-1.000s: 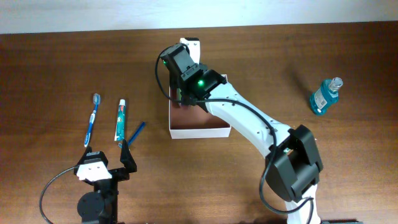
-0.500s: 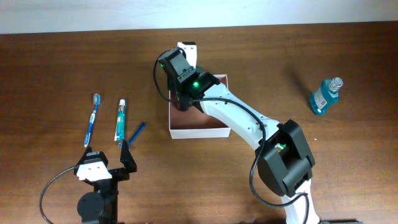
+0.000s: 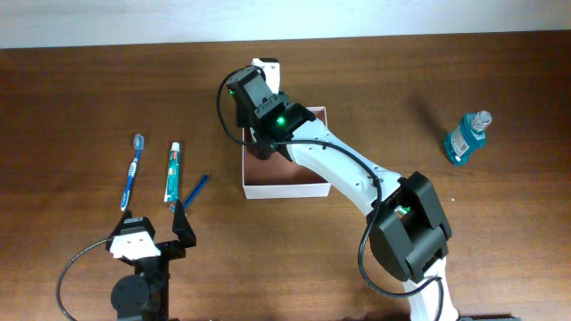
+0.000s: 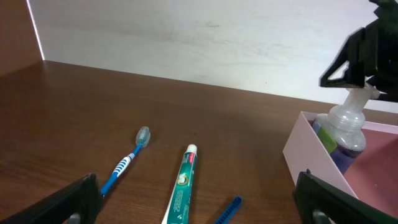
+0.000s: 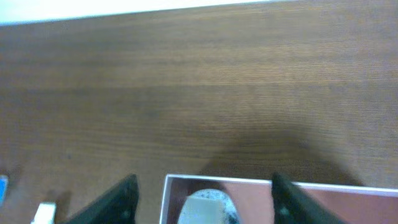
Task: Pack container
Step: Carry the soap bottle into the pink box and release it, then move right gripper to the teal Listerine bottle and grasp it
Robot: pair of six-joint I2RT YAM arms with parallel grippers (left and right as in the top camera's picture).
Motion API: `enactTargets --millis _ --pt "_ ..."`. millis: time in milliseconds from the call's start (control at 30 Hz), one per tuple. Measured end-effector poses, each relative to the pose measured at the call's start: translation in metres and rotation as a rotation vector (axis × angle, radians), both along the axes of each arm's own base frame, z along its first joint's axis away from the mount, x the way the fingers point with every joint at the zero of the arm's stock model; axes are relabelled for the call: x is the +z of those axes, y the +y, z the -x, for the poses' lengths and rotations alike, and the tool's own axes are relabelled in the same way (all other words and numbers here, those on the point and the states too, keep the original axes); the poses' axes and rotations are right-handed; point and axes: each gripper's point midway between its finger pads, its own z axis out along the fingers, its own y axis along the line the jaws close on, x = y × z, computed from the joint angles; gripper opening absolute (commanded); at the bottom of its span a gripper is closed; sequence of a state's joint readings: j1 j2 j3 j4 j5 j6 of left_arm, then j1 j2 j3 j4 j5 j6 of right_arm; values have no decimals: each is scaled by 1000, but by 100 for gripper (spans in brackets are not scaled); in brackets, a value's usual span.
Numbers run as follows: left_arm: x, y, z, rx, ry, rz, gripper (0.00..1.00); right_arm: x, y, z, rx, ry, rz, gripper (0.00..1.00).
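The right gripper (image 5: pixel 202 185) hangs with its jaws spread wide, grasping nothing. In the right wrist view the pale cap of a clear bottle (image 5: pixel 202 210) sits between the two fingers, touching neither. Just beyond it runs the white far wall of the container (image 5: pixel 280 185).

In the left wrist view the bottle stands upright inside the container against its left wall, and the right gripper is directly above the cap. The left gripper (image 4: pixel 199 193) is also released, well above the table (image 4: pixel 74 106). A toothbrush (image 4: pixel 127 163), a toothpaste tube (image 4: pixel 181 186) and a small blue stick (image 4: pixel 229 208) lie ahead of it.

From overhead the arm covers the container's far-left corner, so the bottle is probably under it. A blue mouthwash bottle (image 3: pixel 468 136) stands well apart to the right.

The step in hand looks like letting go of the bottle. Next, the right gripper should rise straight up clear of the cap, then go for the mouthwash.
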State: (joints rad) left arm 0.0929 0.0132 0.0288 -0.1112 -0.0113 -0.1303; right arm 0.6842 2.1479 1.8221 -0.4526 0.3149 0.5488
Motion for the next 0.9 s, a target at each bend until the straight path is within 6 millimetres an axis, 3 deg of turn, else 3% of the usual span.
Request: enactTargets --millis 300,533,667,767,900 --pt "0 0 0 0 0 0 99 25 15 -5 115 -52 13 80" --pt "0 0 0 0 0 0 99 81 0 -6 140 -77 108 85" --pt "0 0 0 0 0 0 99 109 -48 -3 94 -10 189 87" --pt "0 0 0 0 0 0 99 125 -102 -10 13 37 222 87" --pt "0 0 0 0 0 0 99 134 -189 -18 -132 104 246 88"
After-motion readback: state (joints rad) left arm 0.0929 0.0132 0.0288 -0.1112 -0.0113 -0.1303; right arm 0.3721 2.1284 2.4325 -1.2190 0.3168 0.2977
